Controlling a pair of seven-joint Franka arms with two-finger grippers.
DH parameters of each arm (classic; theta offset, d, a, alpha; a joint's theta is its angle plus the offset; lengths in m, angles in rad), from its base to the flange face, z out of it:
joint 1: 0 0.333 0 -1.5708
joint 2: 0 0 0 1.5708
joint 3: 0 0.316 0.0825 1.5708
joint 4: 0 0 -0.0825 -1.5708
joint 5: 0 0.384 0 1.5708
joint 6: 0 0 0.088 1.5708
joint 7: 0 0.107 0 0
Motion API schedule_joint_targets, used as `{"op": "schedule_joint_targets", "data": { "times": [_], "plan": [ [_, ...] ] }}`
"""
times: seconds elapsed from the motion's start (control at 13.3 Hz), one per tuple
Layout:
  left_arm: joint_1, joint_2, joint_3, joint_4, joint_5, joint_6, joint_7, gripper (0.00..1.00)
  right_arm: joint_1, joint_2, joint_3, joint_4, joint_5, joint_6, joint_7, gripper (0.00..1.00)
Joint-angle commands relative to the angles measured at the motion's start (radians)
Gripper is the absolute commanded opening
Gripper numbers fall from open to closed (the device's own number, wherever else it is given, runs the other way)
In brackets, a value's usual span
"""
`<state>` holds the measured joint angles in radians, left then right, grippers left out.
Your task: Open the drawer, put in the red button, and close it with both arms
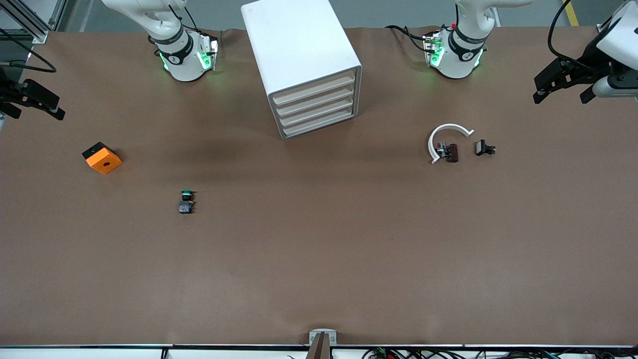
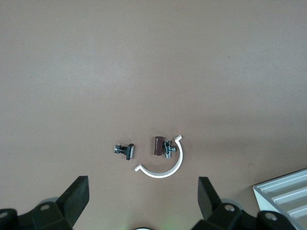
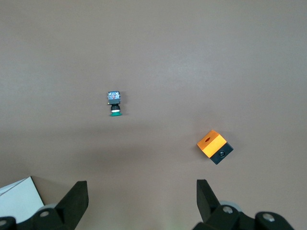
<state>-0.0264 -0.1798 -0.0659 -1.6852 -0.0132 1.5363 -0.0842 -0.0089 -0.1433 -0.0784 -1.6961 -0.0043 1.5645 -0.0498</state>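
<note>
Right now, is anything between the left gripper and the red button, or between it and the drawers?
A white curved bracket curls around the red button on the side toward the drawer unit, whose drawers are all shut. A small black part lies beside it, toward the open left gripper. From above, nothing covers it.

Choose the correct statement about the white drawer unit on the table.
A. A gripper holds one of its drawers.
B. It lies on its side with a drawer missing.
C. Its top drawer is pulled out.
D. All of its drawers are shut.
D: in the front view the drawer unit shows four drawer fronts flush with its face, and both the left gripper and the right gripper wait open at the table's ends, touching nothing.
</note>
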Motion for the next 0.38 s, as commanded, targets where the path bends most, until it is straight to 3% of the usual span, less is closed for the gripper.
{"op": "schedule_joint_targets", "data": {
  "times": [0.0, 0.3],
  "plan": [
    [0.002, 0.010, 0.002, 0.027, 0.015, -0.027, 0.001, 1.00, -0.020, -0.021, 0.009, -0.022, 0.004, 0.012, -0.030, 1.00],
    [0.016, 0.010, 0.002, 0.039, 0.015, -0.045, 0.001, 1.00, -0.020, -0.022, 0.009, -0.022, 0.004, 0.012, -0.030, 1.00]
  ]
}}
